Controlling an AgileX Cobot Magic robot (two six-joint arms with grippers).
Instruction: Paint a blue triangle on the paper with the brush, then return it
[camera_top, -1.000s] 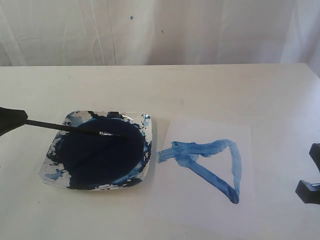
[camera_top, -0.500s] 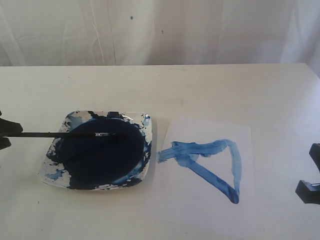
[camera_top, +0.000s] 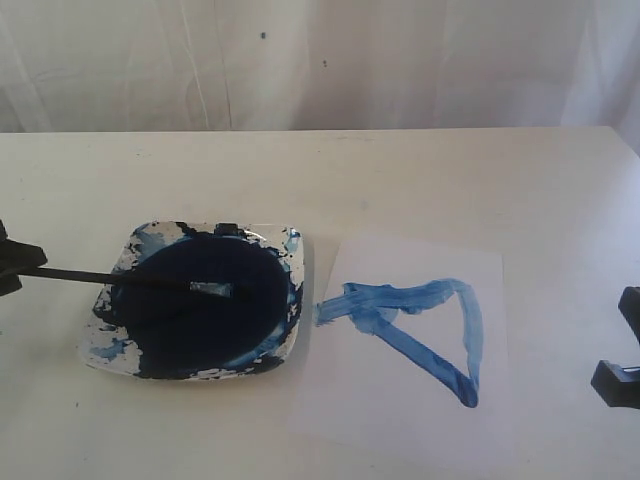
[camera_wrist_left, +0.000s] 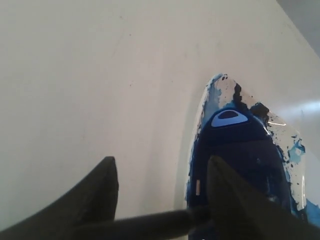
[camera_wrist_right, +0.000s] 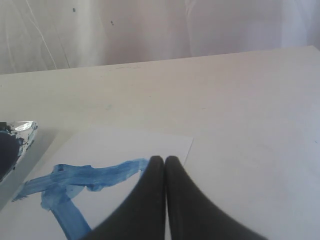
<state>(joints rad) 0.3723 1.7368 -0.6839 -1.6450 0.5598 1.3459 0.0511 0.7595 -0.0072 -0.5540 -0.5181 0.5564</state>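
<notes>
- Brush (camera_top: 150, 281): laid across dish (camera_top: 292, 243). Black handle was rested over left rim. Silvery ferrule and bristle tip were sunk in dark navy paint pool (camera_top: 200, 325).
- Left gripper (camera_wrist_left: 161, 165): jaws were partly open. Handle end was seen lying between fingers, no clamping observed.
- Right gripper (camera_wrist_right: 165, 159): fingers were pressed together, nothing held. Located at right table (camera_top: 400, 180) edge, apart from paper (camera_top: 400, 260).
- Blue triangle (camera_top: 400, 297): three thick uneven strokes, light to dark blue, painted on paper just right of dish.

The paper (camera_top: 400, 260) is white, its blue triangle (camera_top: 420, 297) streaky.
</notes>
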